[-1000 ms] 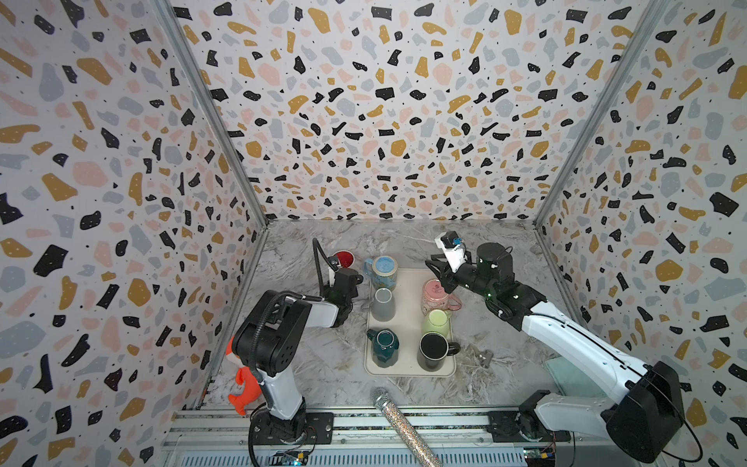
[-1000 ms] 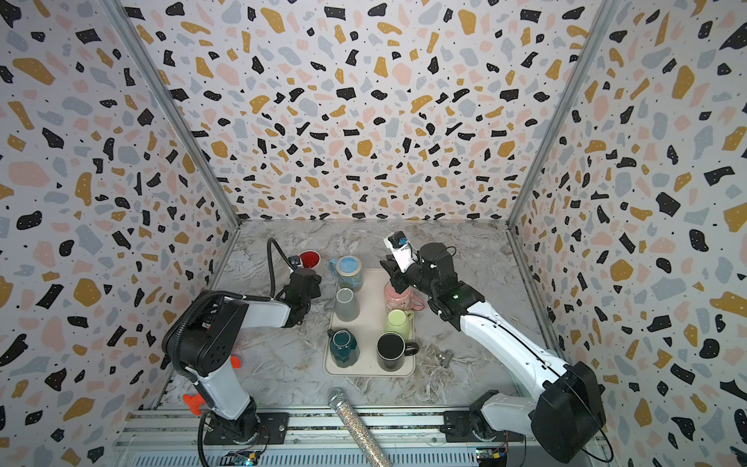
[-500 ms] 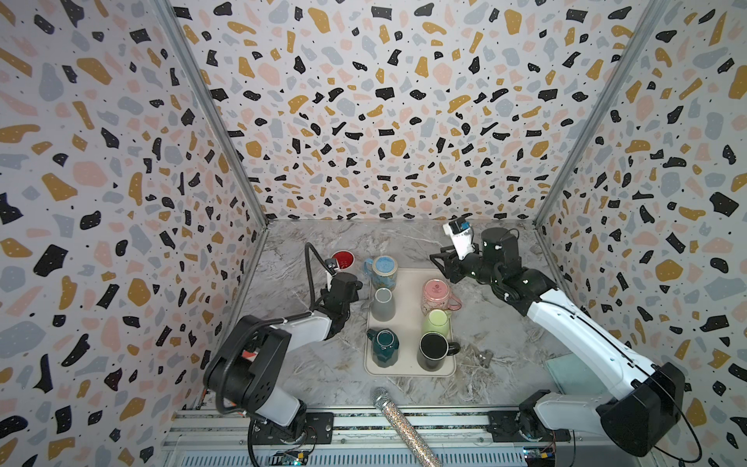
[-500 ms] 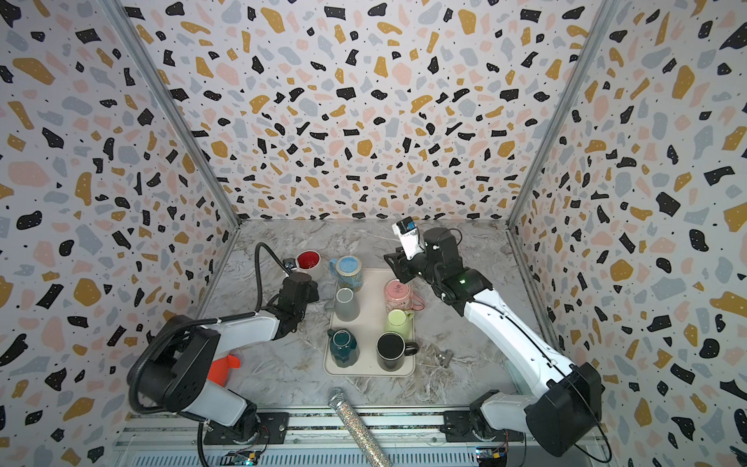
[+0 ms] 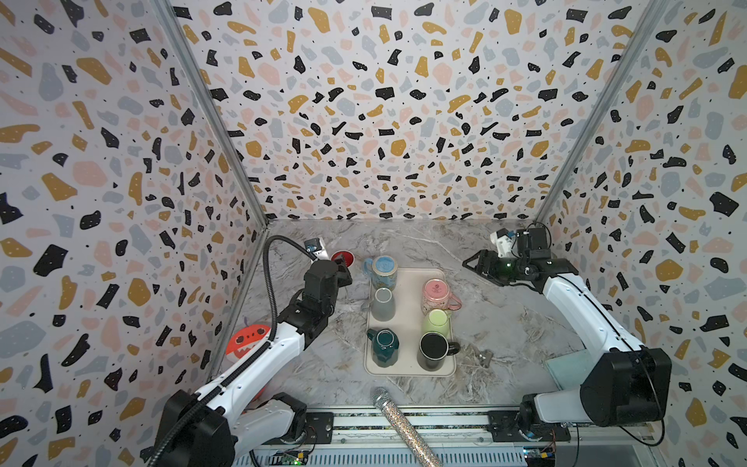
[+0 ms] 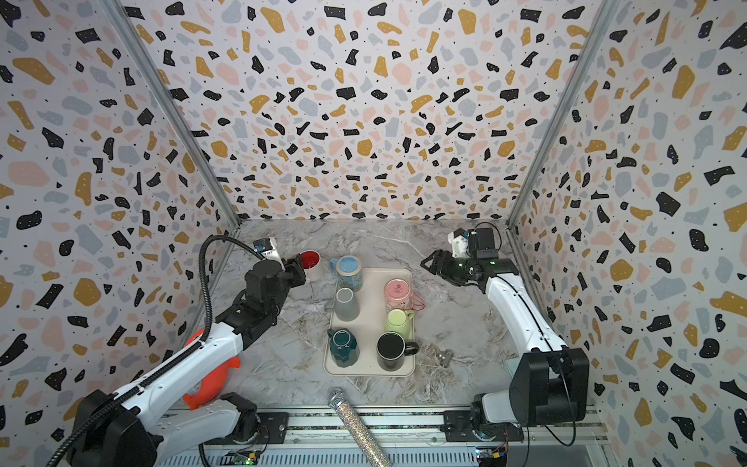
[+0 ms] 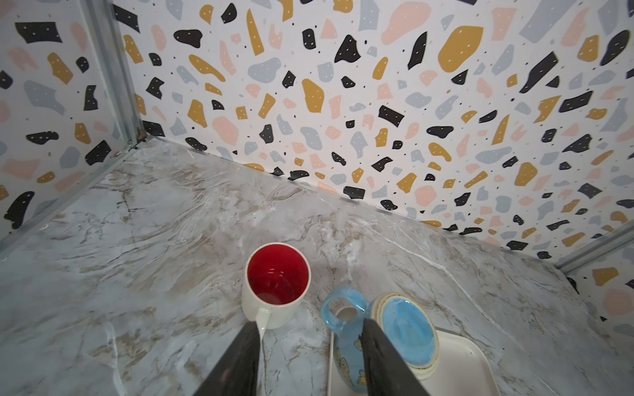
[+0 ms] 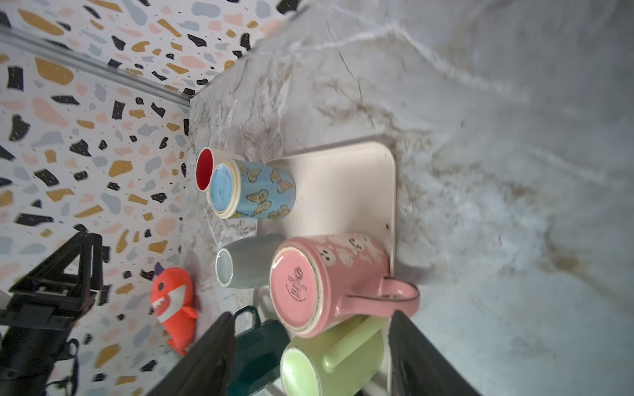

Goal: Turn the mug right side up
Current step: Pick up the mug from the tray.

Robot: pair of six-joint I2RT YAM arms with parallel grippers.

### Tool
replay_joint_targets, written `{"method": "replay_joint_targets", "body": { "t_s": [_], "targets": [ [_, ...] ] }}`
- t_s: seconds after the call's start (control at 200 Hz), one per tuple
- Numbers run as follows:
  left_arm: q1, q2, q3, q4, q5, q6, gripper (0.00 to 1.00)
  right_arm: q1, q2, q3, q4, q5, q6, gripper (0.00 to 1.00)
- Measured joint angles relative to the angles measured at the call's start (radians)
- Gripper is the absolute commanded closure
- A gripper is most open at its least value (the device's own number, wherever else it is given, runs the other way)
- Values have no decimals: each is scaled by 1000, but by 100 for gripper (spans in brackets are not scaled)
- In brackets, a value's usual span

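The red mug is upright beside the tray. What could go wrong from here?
1. One of the left fingers is close by the handle of the red mug; a sideways pull-back could tip it.
2. The other finger is beside the blue mug, which stands at the tray corner; a bump might knock it off.

You have only one piece of writing to check here: a stamp (image 8: 297, 282) printed in dark ink on the upturned base of the pink mug (image 8: 343, 271). In the right wrist view it shows as a small round emblem with a few short lines of lettering beneath it, but the letters are too small and soft, so you cannot read a word or a brand. In both top views the stamp is only a dark speck on that base.
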Motion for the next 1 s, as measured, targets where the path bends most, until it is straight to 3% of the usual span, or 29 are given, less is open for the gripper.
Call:
{"method": "replay_joint_targets", "body": {
  "t_s": [0.185,0.431,0.756,1.001],
  "targets": [
    [0,-1,14,-41,54,-3,52,-75,0,-161,90,-163,197,36],
    [0,-1,40,-86,80,-5,51,-86,0,-369,274,-331,462,36],
    [0,4,50,-92,103,-15,51,-85,2,-472,514,-394,687,38],
    [0,4,50,-103,108,-17,51,-77,60,-478,655,-397,780,39]
  ]
}}
